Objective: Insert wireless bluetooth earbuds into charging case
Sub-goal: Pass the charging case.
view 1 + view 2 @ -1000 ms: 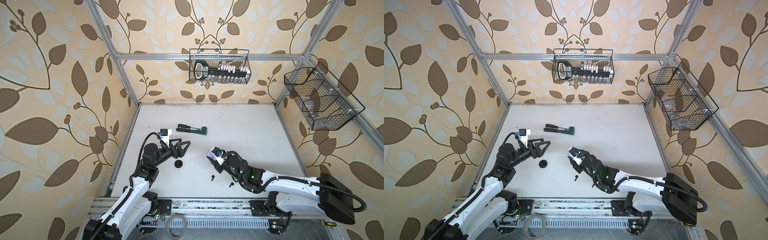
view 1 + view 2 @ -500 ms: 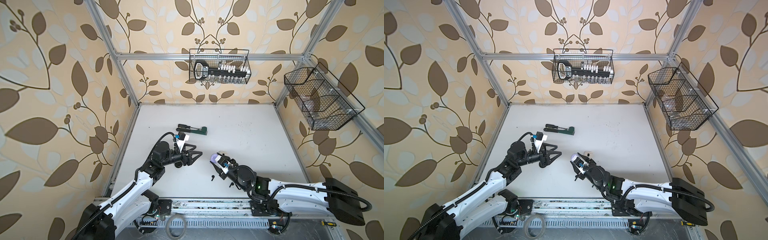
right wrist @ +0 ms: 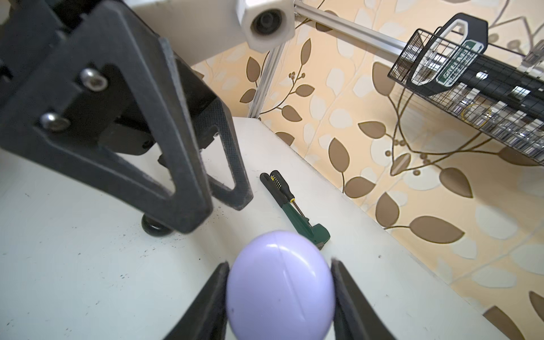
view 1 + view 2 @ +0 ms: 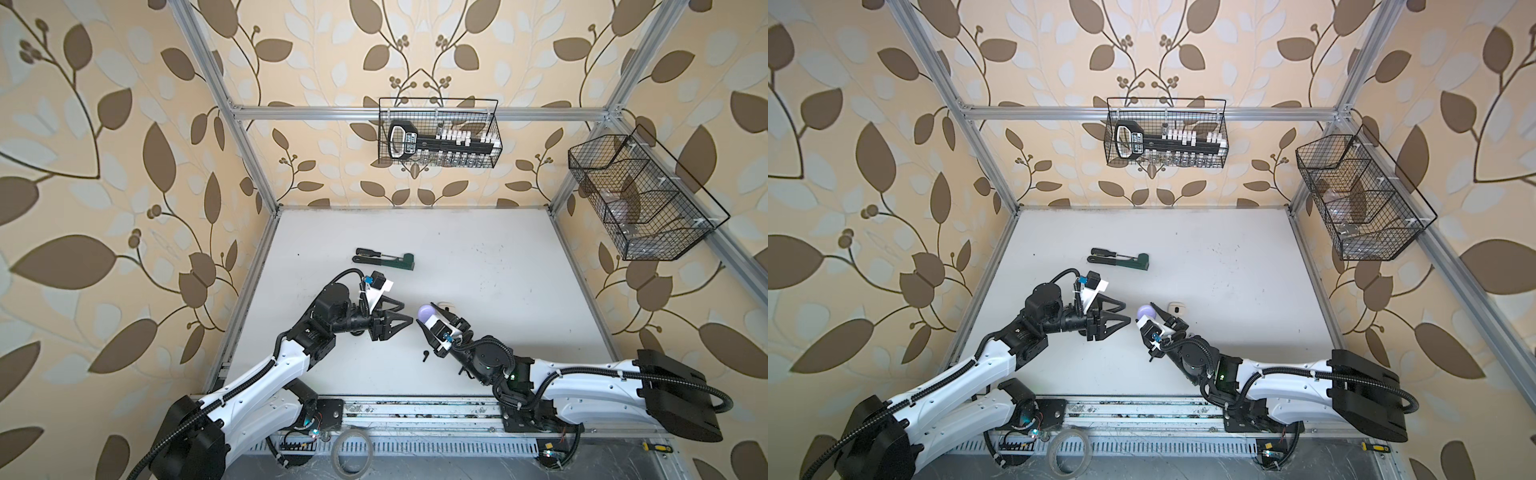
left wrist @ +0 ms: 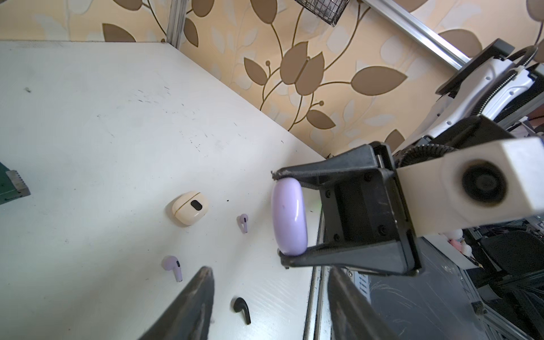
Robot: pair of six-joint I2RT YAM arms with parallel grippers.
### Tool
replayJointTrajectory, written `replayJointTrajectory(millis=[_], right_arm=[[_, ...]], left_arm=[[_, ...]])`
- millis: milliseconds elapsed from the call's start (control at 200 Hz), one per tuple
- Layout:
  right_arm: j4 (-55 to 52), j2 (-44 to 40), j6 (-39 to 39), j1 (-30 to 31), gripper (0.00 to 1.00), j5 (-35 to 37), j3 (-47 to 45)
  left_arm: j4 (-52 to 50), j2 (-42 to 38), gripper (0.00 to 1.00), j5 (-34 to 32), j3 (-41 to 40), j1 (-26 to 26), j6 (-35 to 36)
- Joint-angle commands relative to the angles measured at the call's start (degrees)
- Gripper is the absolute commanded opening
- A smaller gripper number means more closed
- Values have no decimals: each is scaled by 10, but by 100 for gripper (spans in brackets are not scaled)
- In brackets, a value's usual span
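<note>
While the right gripper (image 5: 279, 217) clamps the lilac case (image 5: 290, 206) and the left gripper (image 4: 407, 314) gapes empty, the lilac earbud (image 5: 171, 265) looks light, hard, slippery: best pinched across its stem

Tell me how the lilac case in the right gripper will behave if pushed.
The lilac case looks glossy and rounded, so it may slip or swivel between the fingers of the right gripper, which pinch only two opposite edges. Its hard-looking shell probably will not flex. A seam runs across it, so a push there might pop the lid.
</note>
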Motion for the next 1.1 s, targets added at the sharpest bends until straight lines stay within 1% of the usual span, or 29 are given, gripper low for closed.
replayJointTrajectory(millis=[0, 205, 475, 615, 830, 1095], right_arm=[[40, 10, -26, 9, 28, -7, 23], [68, 41, -56, 31, 28, -2, 40], [137, 97, -102, 32, 26, 36, 66], [158, 113, -118, 31, 25, 42, 77], [183, 129, -127, 31, 26, 43, 85], [224, 150, -132, 31, 26, 51, 93]], left_arm=[[3, -2, 57, 16, 27, -7, 19], [-6, 0, 55, 15, 32, -14, 25], [-17, 0, 45, 13, 36, -21, 34], [-19, 0, 39, 13, 36, -23, 36], [-18, 0, 37, 27, 36, -26, 40], [-14, -3, 22, 41, 36, -30, 39]])
